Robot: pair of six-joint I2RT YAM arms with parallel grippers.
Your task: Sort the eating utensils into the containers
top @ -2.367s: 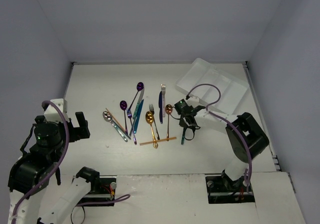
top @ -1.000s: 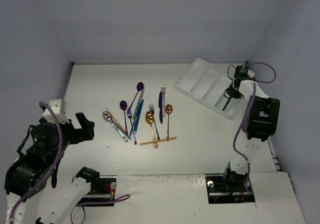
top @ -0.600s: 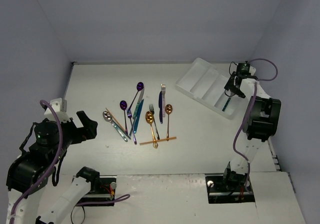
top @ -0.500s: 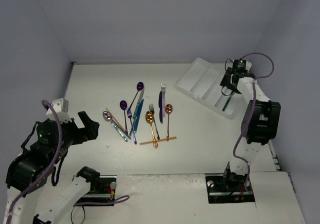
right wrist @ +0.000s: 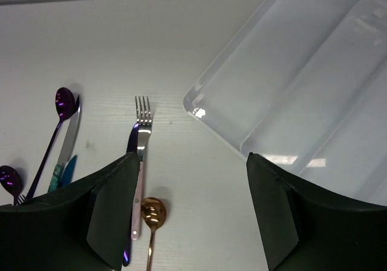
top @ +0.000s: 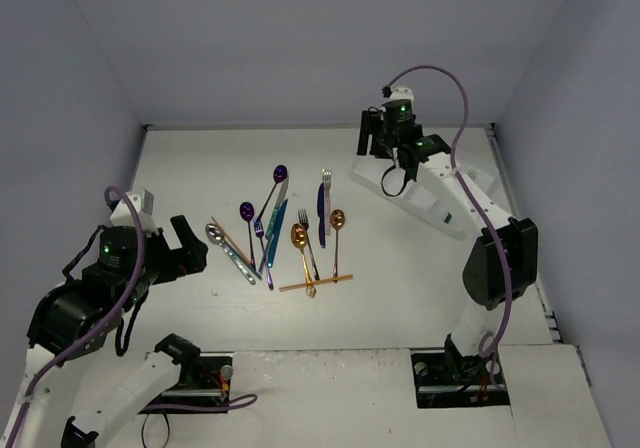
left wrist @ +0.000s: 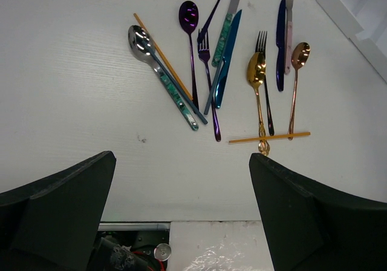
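Observation:
The eating utensils lie in a loose cluster mid-table (top: 290, 230). The left wrist view shows a silver spoon (left wrist: 142, 41), purple spoon (left wrist: 188, 17), teal knife (left wrist: 227, 59), gold spoon (left wrist: 256, 68), copper spoon (left wrist: 300, 54), blue knife (left wrist: 281, 35) and an orange chopstick (left wrist: 269, 137). The white tray (top: 368, 175) sits at the back right. My left gripper (top: 186, 247) is open and empty, left of the cluster. My right gripper (top: 375, 148) is open and empty above the tray's left corner (right wrist: 199, 104), near a silver fork (right wrist: 142, 111).
The right arm's white link and purple cable (top: 450, 88) cross over the tray and hide much of it. Walls close the table at the back and both sides. The arm bases stand at the near edge (top: 460, 368).
My right gripper has swung from the tray's right end to its left corner, leaving a teal utensil in the tray. My left gripper has moved right, toward the cluster.

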